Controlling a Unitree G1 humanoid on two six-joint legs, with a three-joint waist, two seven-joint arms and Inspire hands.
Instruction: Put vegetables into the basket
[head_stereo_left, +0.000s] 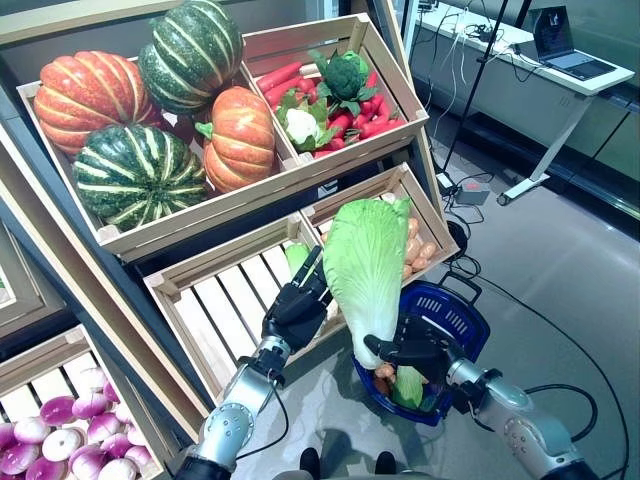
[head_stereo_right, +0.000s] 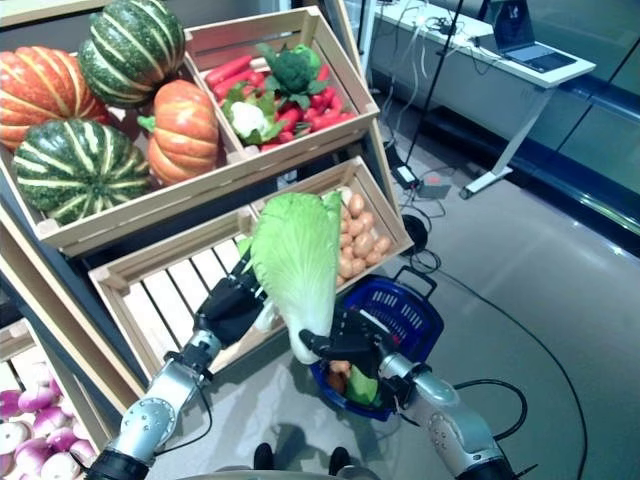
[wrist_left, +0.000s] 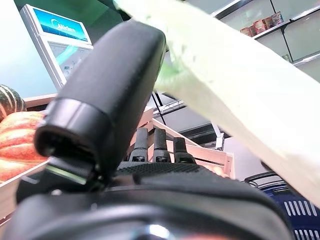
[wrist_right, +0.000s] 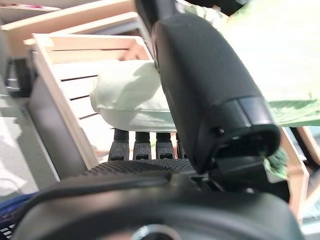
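Note:
A big pale green napa cabbage (head_stereo_left: 368, 268) stands upright in the air in front of the lower crates, its white base just above the blue basket (head_stereo_left: 458, 312) on the floor. My left hand (head_stereo_left: 297, 312) is wide open beside the cabbage's lower left side; it also shows in the left wrist view (wrist_left: 235, 85). My right hand (head_stereo_left: 418, 350) is over the basket with its thumb and fingers holding the cabbage's base (wrist_right: 127, 97). In the basket lie a light green vegetable (head_stereo_left: 408, 386) and small brown-orange ones (head_stereo_left: 383, 373).
The wooden stand (head_stereo_left: 215, 215) with its slanted crates rises right behind the cabbage; the slatted crate (head_stereo_left: 232, 292) is beside my left hand. A white desk (head_stereo_left: 560, 75) with cables beneath stands at the far right, across grey floor.

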